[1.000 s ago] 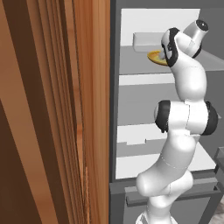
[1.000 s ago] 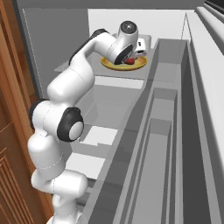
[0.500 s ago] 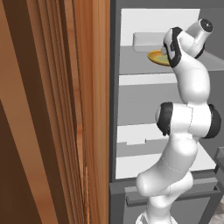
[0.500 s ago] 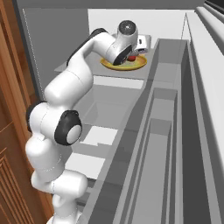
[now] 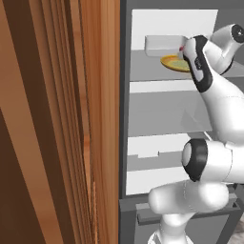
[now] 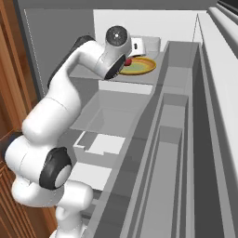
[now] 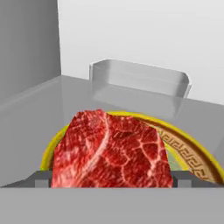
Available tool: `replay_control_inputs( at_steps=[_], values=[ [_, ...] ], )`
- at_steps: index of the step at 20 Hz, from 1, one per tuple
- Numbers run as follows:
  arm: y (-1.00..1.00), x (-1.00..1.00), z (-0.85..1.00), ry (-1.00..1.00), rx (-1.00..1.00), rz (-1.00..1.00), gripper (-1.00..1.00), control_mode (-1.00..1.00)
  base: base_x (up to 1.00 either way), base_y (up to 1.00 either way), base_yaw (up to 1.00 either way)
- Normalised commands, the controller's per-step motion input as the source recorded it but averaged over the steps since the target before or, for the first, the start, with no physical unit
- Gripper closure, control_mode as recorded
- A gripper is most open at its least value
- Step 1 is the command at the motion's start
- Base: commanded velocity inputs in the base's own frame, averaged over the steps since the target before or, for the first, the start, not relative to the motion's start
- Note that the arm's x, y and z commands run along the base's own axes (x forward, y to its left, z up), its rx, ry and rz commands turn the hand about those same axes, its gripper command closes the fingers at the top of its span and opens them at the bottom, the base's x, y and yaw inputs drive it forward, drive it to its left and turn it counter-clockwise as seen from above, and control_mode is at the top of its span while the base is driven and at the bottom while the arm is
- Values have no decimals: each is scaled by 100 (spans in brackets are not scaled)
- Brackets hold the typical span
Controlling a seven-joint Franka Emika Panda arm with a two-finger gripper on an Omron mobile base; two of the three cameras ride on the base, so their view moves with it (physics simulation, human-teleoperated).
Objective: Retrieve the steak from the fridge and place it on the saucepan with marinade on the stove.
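1. The gripper (image 7: 112, 183) stands closed, its tips flanking the steak (image 7: 111, 151), which lies dead ahead between them; the steak is gripped.
2. The steak, marbled red, flat and irregular, is held up off a round yellow plate (image 7: 199, 155) on an upper fridge (image 5: 157, 76) shelf.
3. Behind it sits a clear, rounded box (image 7: 140, 85).

The left base view looks forward from behind the arm (image 5: 209, 157), with a wooden cabinet (image 5: 57, 124) close along the left half and the open fridge (image 5: 157, 109) at right. The right base view looks down into that fridge from higher up. Both share the top shelf and its yellow plate (image 6: 139, 66). The hand view sits very near the steak (image 7: 111, 151) held above that plate.
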Motion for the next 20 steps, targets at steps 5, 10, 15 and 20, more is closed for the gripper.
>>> replay_control_inputs(
  at_steps=[5, 10, 15, 20],
  values=[
    [100, -100, 0, 0, 0, 0, 100, -100, 0, 0, 0],
    [70, -100, -16, 8, 0, 0, 100, -100, 0, 0, 0],
    [-15, -100, -24, 10, 4, -1, 100, -100, 0, 0, 0],
    [-36, -100, -1, 10, 4, -1, 100, -100, 0, 0, 0]
  ],
)
